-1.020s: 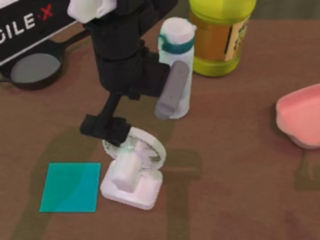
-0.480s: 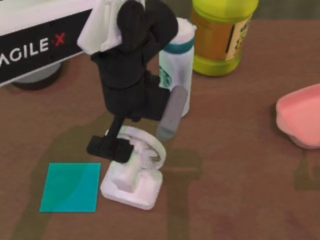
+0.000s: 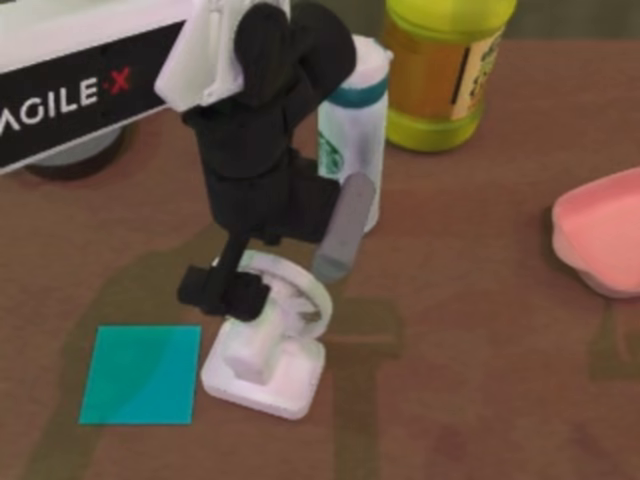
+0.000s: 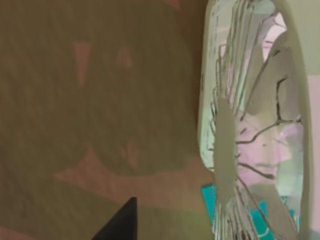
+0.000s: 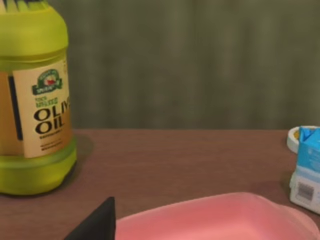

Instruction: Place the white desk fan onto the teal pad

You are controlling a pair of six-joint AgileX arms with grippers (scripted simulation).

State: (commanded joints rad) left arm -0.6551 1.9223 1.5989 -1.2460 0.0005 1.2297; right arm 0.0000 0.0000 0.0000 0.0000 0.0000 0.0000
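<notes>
Left end effector (image 3: pixel 232 292) sat low at the grilled head of the white desk fan (image 3: pixel 268 345) in the lower-centre of the top view, its grip state unreadable, with the fan upright on the tabletop (image 3: pixel 470 340) just right of the teal pad (image 3: pixel 141 374), not on it.

Even, soft light falls on the brown wooden table (image 3: pixel 480 330) from above, with no hard glare. Broad, faint olive shadows of the arms lie across the table: one wide band runs toward its near edge beside the thin flat teal-cyan square pad (image 3: pixel 141 374), another at its right edge. In the left wrist view the grille of the small white plastic desk fan (image 4: pixel 255 125) appears very close, blurred and olive-shaded.
</notes>
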